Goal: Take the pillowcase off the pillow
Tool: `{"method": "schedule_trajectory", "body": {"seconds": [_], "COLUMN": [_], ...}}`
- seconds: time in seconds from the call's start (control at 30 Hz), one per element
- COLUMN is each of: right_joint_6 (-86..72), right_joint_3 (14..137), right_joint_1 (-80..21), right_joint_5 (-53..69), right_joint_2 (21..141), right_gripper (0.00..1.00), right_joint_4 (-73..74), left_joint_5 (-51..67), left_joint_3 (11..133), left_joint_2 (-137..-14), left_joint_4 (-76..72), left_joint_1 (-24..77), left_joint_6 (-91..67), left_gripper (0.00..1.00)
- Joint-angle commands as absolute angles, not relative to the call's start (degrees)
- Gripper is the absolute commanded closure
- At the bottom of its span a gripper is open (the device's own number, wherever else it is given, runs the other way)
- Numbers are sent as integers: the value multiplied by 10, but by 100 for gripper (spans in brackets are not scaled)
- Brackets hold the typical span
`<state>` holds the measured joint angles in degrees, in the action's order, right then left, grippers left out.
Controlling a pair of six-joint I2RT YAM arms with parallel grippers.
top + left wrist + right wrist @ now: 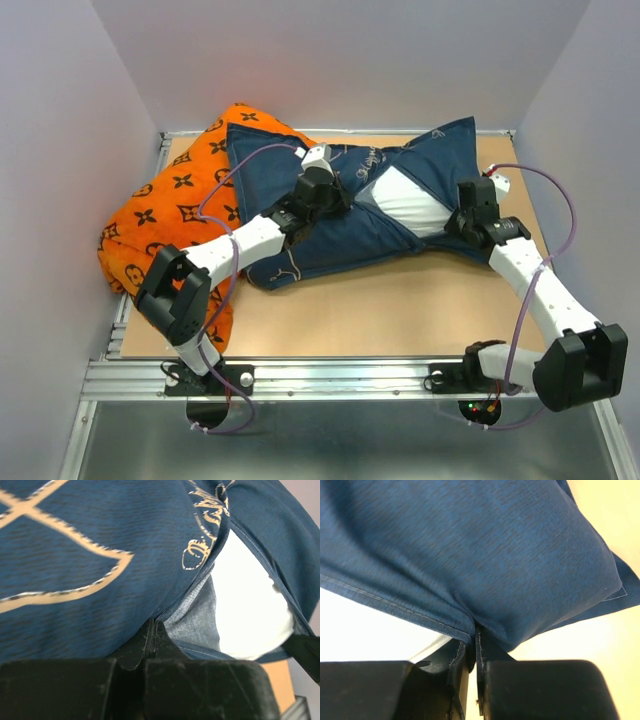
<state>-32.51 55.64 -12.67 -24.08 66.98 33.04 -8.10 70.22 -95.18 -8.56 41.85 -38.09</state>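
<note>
Navy cloth everywhere: the pillowcase [340, 235] lies on the counter [400, 310], pressed against the orange cushion [170, 215]. The white pillow [405, 205] is mostly inside, with just a wedge peeking through the opening. The left gripper [151, 627] has its jaws pinched tight on cloth beside that gap, and the right gripper [475, 632] clamps the hem. Barely begun, I'd say; the whole pull-off remains.

Matt cloth pillowcase [340, 238], smooth wooden table [400, 310]

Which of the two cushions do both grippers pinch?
The navy pillowcase with the white pillow showing at its opening: the left gripper and right gripper both pinch its fabric. The orange cushion lies leftward, ungripped.
</note>
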Motion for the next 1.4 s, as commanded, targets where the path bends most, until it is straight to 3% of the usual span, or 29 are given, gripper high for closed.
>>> {"method": "schedule_trajectory", "body": {"seconds": [0.0, 0.13, 0.2, 0.27, 0.37, 0.63, 0.77, 0.9, 1.0, 1.37], "right_joint_6": [-292, -324, -330, -339, -346, -351, -354, -353, -353, -374], "right_joint_3": [590, 580, 571, 531, 465, 436, 450, 454, 454, 456], "right_joint_1": [-49, -18, -17, -16, -23, -24, -24, -25, -24, -25], "right_joint_5": [-352, -294, -245, -147, -43, 40, 74, 78, 77, 56], "right_joint_2": [682, 723, 738, 730, 677, 547, 520, 513, 512, 503], "right_gripper": [87, 86, 99, 100, 99, 100, 99, 99, 99, 99], "right_joint_4": [354, 318, 293, 264, 201, 166, 161, 160, 158, 160], "left_joint_5": [-171, -172, -168, -146, -116, -140, -194, -214, -203, -64], "left_joint_3": [626, 583, 561, 558, 584, 729, 808, 900, 943, 1041], "left_joint_2": [-906, -886, -871, -865, -864, -888, -908, -925, -934, -1014], "left_joint_4": [-33, -40, -47, -52, -47, 30, 68, 98, 102, 80], "left_joint_1": [349, 332, 328, 327, 334, 391, 427, 470, 511, 575], "left_joint_6": [-370, -374, -374, -357, -313, -226, -184, -136, -78, 13], "left_gripper": [100, 100, 100, 100, 100, 100, 87, 65, 56, 47]}}
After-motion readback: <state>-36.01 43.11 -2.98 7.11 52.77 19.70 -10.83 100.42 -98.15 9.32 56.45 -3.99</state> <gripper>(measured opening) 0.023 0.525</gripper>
